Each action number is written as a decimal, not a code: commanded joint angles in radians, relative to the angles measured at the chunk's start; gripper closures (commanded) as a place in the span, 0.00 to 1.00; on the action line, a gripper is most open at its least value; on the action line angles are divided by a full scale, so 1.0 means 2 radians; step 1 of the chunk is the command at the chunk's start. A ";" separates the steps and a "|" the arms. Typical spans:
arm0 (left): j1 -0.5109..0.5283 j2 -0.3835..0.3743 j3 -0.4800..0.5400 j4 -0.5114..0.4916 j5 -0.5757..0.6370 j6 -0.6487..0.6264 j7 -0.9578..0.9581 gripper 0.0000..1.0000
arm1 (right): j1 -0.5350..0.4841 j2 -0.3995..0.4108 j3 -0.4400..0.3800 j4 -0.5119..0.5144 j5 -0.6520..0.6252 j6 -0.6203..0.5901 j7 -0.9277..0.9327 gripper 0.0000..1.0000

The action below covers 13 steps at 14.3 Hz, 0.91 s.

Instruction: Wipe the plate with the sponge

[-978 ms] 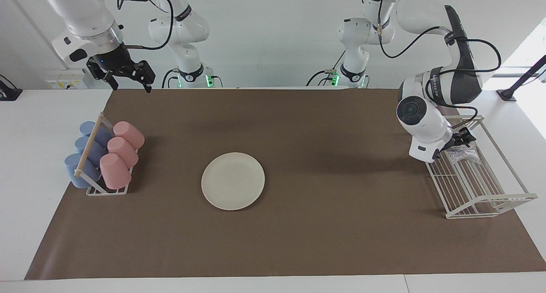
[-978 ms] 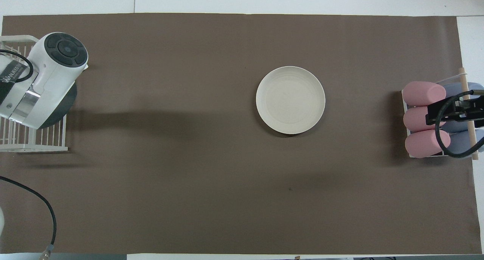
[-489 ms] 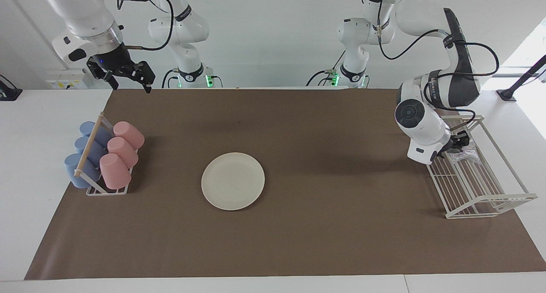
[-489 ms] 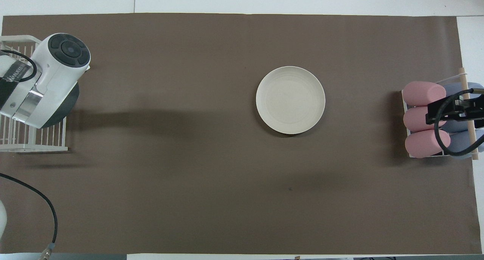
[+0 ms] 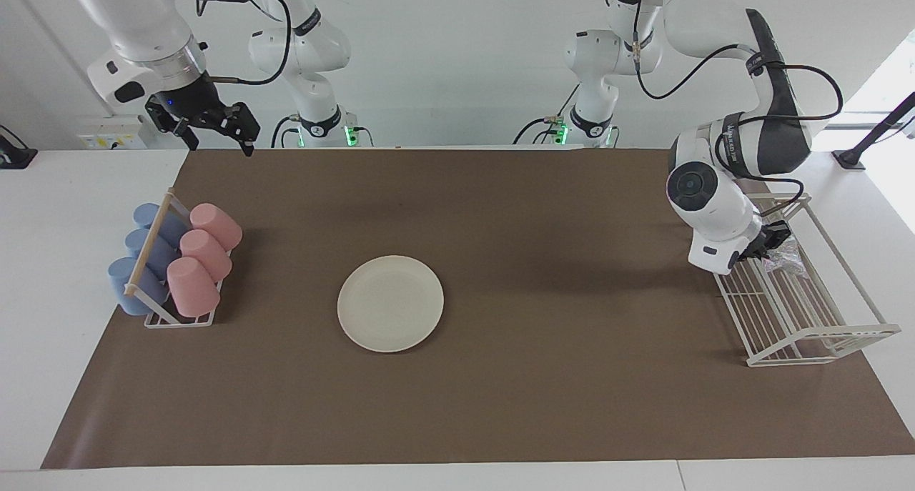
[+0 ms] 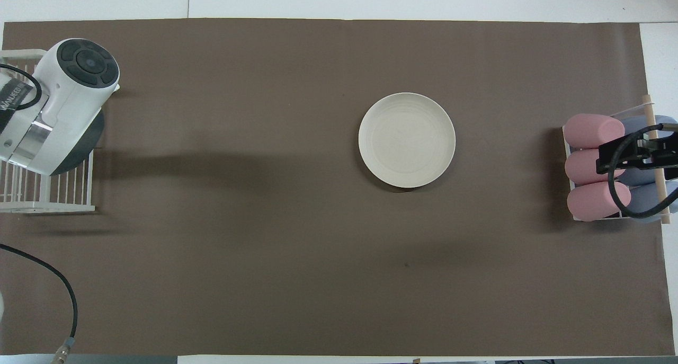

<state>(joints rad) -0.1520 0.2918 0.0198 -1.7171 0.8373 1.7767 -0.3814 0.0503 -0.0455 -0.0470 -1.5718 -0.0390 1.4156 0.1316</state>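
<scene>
The cream-white plate (image 5: 390,303) lies flat on the brown mat near the table's middle; it also shows in the overhead view (image 6: 407,139). The silvery sponge (image 5: 785,261) lies in the white wire rack (image 5: 808,312) at the left arm's end of the table. My left gripper (image 5: 774,238) is at the upper part of the rack, right at the sponge, with its fingers hidden by the wrist. In the overhead view the left arm's wrist hides the sponge. My right gripper (image 5: 218,142) is open and empty, raised at the right arm's end of the table.
A small rack (image 5: 179,318) holds pink cups (image 5: 193,285) and blue cups (image 5: 136,284) at the right arm's end. In the overhead view my right gripper (image 6: 617,160) is over these cups. A brown mat (image 5: 543,398) covers the table.
The left arm's wrist has shifted slightly over the wire rack, with the gripper staying at the sponge. The right gripper has barely moved. The plate is still.
</scene>
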 commanded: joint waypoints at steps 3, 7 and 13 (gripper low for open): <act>-0.002 -0.002 0.001 0.088 -0.092 -0.074 0.007 1.00 | -0.001 -0.003 0.003 0.000 -0.002 -0.009 0.071 0.00; -0.005 0.000 0.000 0.177 -0.227 -0.167 0.006 1.00 | 0.000 -0.003 0.024 0.000 0.020 -0.007 0.166 0.00; 0.045 -0.032 0.012 0.207 -0.512 -0.194 -0.029 1.00 | 0.000 -0.006 0.035 -0.002 0.078 -0.010 0.334 0.00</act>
<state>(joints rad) -0.1004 0.2634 0.0452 -1.3135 -0.0457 1.4163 -0.3997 0.0593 -0.0458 0.0088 -1.5718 0.0898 1.4144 0.7178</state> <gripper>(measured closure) 0.969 0.000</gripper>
